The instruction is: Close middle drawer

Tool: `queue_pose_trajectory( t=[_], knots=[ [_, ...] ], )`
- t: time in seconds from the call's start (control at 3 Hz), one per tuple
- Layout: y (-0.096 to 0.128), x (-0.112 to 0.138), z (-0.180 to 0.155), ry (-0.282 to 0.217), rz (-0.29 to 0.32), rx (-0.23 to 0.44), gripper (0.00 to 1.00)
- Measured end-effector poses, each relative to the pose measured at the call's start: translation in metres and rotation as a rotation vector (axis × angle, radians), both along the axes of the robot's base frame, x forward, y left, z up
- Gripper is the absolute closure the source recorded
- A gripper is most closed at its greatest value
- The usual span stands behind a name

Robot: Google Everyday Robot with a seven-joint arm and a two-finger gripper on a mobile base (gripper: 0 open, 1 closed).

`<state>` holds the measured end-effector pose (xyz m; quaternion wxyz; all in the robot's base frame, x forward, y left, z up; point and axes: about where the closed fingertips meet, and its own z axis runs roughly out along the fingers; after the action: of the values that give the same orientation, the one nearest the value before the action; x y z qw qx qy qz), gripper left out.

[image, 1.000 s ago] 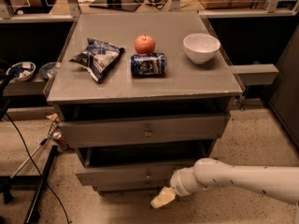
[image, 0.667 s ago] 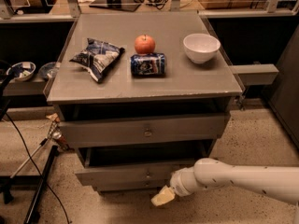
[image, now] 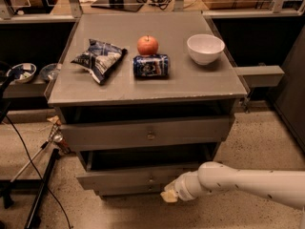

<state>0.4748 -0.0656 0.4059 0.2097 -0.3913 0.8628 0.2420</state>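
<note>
Camera view, the only one: a grey cabinet stands on a speckled floor, seen from above and in front. The middle drawer [image: 124, 179], a low flat front with a small round knob, is pulled out, and the dark hollow of its box shows behind the front. The taller top drawer [image: 119, 136] above it also sits slightly out.

From the lower right a white arm [image: 248, 180] reaches in. Its gripper [image: 169, 195] is low at the right end of the middle drawer's front, touching it or just beside it. Whether the gripper is apart or together cannot be told.

Over the last second the gripper has crept slightly up and in toward the front, while the drawer juts out about as far as before. So the push seems only just begun, and nearly all the closing remains.
</note>
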Motion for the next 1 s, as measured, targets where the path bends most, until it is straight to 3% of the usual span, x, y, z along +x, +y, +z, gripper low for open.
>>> queue_pose_trajectory(
  t=[0.33,0.67,1.0],
  knots=[
    [-0.002,0.005,-0.001,0.000,-0.026,-0.004,0.85],
    [-0.004,0.018,0.001,-0.014,-0.066,-0.009,1.00],
    [-0.005,0.033,0.002,-0.031,-0.101,-0.016,1.00]
  ],
)
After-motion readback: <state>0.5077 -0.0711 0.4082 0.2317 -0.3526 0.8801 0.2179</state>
